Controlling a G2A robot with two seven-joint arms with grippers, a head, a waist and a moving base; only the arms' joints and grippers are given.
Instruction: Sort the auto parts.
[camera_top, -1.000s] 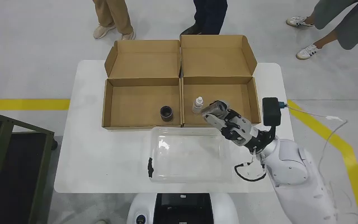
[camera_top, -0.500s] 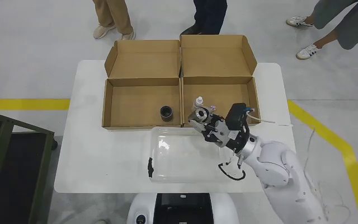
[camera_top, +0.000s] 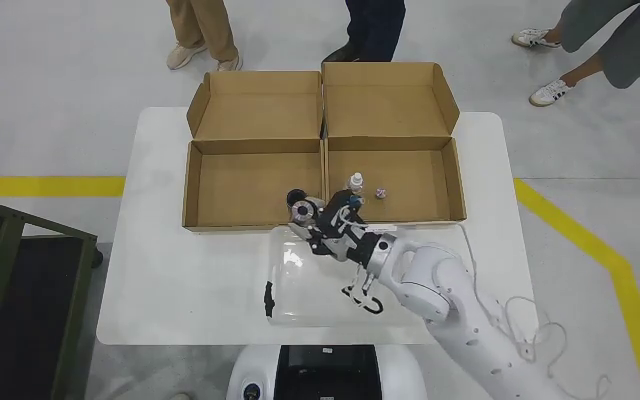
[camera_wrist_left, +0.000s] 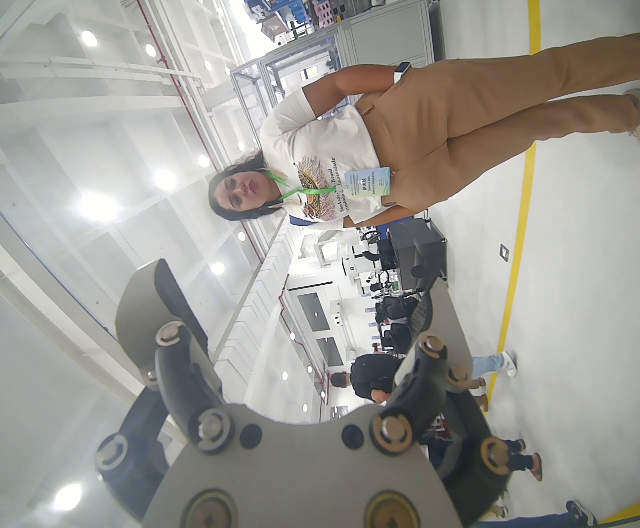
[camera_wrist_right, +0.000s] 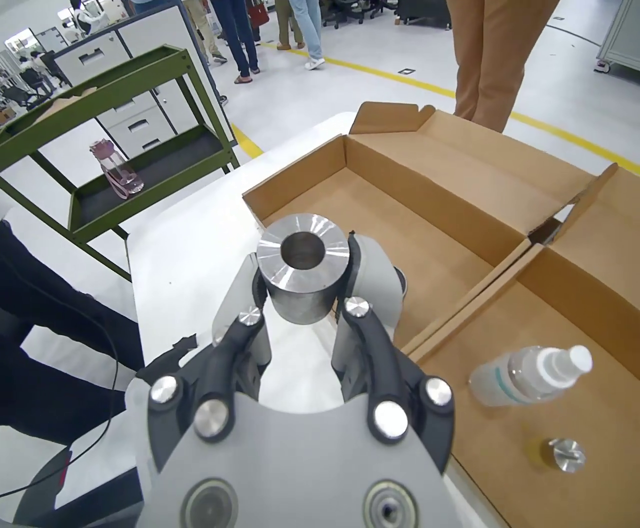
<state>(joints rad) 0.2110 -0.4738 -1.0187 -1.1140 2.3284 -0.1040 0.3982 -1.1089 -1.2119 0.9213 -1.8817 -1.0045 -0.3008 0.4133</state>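
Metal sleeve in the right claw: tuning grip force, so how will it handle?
Thick steel-looking walls suggest the metal sleeve is heavy for its size. Smooth and round, it probably slips, and would roll if laid sideways.

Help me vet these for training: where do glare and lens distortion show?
Right wrist view: bright streaked reflections on the top face of the metal cylinder in the right gripper. Left wrist view: ceiling lights bloom white, and the yellow floor line bows. Top view: faint glints on the clear tray.
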